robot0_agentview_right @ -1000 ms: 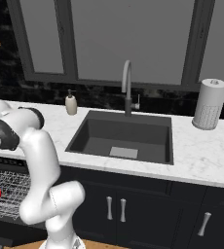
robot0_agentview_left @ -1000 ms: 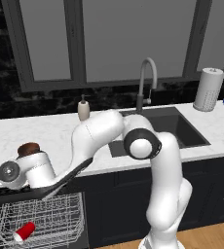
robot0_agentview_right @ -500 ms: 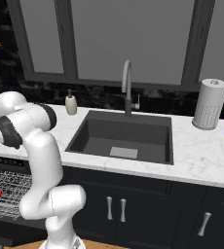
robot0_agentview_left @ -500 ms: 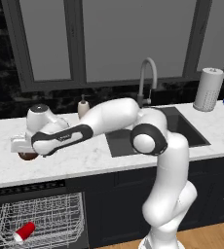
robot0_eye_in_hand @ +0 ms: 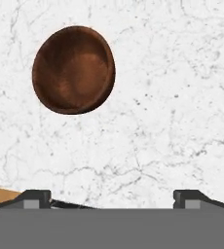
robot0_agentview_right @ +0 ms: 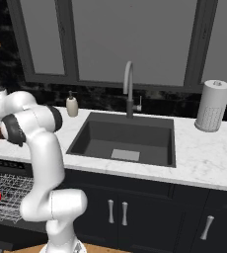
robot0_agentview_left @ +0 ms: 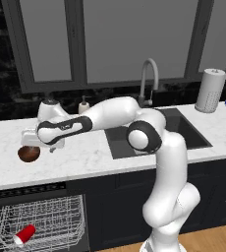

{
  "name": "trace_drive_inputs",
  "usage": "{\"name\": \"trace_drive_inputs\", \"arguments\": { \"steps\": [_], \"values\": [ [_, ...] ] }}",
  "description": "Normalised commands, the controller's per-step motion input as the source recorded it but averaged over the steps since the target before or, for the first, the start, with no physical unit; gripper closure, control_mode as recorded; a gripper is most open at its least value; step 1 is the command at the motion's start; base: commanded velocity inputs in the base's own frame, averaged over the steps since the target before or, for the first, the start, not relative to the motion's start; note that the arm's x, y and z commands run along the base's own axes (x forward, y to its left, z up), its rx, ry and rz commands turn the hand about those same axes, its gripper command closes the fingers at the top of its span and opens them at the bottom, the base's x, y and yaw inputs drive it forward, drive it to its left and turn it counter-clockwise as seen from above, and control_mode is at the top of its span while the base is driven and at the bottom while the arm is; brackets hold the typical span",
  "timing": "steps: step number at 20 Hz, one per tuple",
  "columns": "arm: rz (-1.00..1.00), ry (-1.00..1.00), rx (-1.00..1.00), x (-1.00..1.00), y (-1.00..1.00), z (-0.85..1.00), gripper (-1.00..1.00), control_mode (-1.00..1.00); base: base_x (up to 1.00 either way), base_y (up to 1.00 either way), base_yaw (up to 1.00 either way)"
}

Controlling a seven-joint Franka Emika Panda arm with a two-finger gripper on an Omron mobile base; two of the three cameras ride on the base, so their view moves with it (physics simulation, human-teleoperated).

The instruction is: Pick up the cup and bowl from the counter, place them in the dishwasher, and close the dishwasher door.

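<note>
Since the earlier frames the arm (robot0_agentview_left: pixel 134 128) has swung up from the dishwasher (robot0_agentview_left: pixel 36 224) and out over the counter (robot0_agentview_left: pixel 90 157), toward one o'clock in the left base view. The gripper (robot0_agentview_left: pixel 30 140) hangs above the bowl (robot0_agentview_left: pixel 29 153), fingers spread wide and empty. From the hand, the bowl (robot0_eye_in_hand: pixel 73 69) sits at eleven o'clock. The cup (robot0_agentview_left: pixel 24 235) lies in the rack (robot0_agentview_left: pixel 51 221).
</note>
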Motion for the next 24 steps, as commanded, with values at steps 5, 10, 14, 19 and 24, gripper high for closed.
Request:
{"name": "trace_drive_inputs", "arguments": {
  "steps": [5,10,14,19,24],
  "values": [
    [0.0,0.01,-0.05,0.7,0.01,-0.1,-1.0,-1.0,0.0,0.0,0.0],
    [0.0,0.0,-0.02,0.49,0.08,0.0,-1.0,-1.0,0.0,0.0,0.0],
    [0.0,-0.05,0.0,0.04,0.1,-0.14,-1.0,-1.0,0.0,0.0,0.0],
    [0.0,-0.01,0.0,0.0,0.11,-0.26,-1.0,-1.0,0.0,0.0,0.0],
    [0.0,0.0,0.0,0.03,0.14,-0.52,-1.0,-1.0,0.0,0.0,0.0]
  ]
}}
